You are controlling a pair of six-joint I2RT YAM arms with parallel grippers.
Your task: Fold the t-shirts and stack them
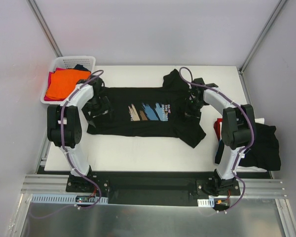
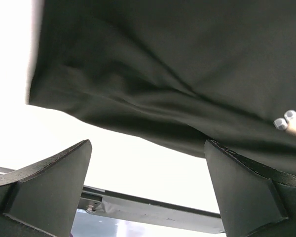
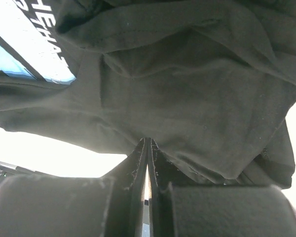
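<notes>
A black t-shirt (image 1: 148, 113) with a blue, tan and brown brush-stroke print and white text lies spread across the white table (image 1: 138, 148). My left gripper (image 1: 104, 106) hovers at the shirt's left end. In the left wrist view it (image 2: 148, 177) stands wide open with nothing between the fingers (image 2: 54, 182), and the shirt's hem (image 2: 153, 113) lies just ahead. My right gripper (image 1: 188, 106) is over the shirt's right end. In the right wrist view it (image 3: 148, 143) is shut, its empty tips just above the edge of the black cloth (image 3: 187, 98).
A white lattice basket (image 1: 84, 61) at the back left holds orange (image 1: 64, 83) and red shirts. Folded black clothing (image 1: 261, 145) hangs over the table's right edge, with a red piece (image 1: 217, 128) beside it. Metal rails run along the near edge.
</notes>
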